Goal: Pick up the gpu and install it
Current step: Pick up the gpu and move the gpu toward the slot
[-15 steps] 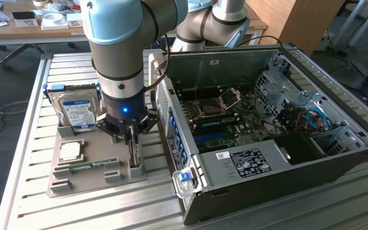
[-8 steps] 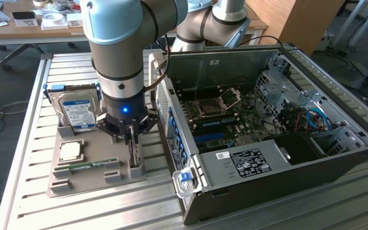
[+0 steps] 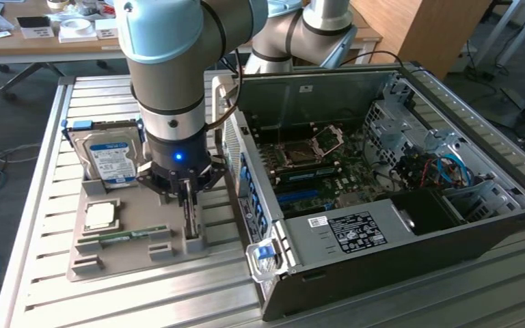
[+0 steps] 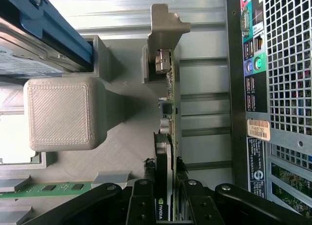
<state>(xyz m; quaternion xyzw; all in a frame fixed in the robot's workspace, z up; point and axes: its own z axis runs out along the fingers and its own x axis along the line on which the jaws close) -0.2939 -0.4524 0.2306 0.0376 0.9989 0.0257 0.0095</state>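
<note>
The claw points straight down over a grey holder and grips the gpu. In the wrist view its black fingers press on the card's two faces, one on each side. The gpu stands upright on its long edge in a slot of the holder, its lower edge seated there. Seen edge-on from the wrist, its green board and black face run from the fingers to the beige bracket at the end toward the drive.

Nearest in the exterior view, a slatted metal tabletop carries everything. The holder lies on it to the exterior view's left of the case. In the holder's near part a RAM stick stands on its long edge, and a CPU sits just beyond it. The gpu is to the exterior view's right of both, just beside the case's perforated rear wall with its ports. Farther back, the drive stands on edge at the holder's far end, showing a blue-white label and blue side rails.

The case lies on its side with the open face up. A grey supply box with a label fills its near part, and the motherboard lies beyond, with coloured cables to the exterior view's right. The arm rises from the claw, and past the tabletop stands a wooden desk with small boxes.
</note>
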